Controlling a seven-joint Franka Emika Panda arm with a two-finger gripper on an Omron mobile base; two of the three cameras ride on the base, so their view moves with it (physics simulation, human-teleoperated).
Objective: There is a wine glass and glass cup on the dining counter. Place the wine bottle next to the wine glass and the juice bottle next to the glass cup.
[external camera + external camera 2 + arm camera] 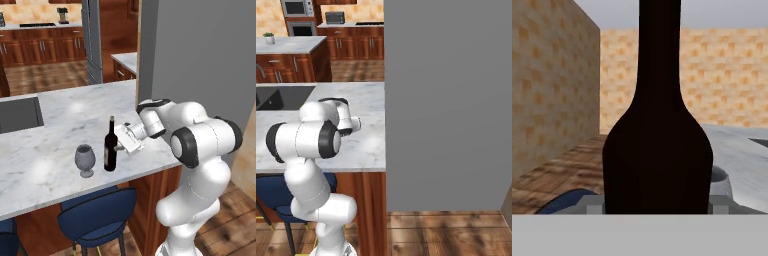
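Wine bottle (110, 145) stands upright on the marble worktop (45, 150), near its front edge, just right of the wine glass (85, 160). Glass bowl looks empty; can't tell the bottle's fill, it's near-black. Pincer (120, 146) is pinching the bottle's body, fingers (718, 202) on both sides.

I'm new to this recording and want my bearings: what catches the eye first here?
The tall near-black wine bottle standing upright on the marble dining counter, close beside the grey wine glass. The white arm's gripper is at the bottle's body, which looms large in the hand view.
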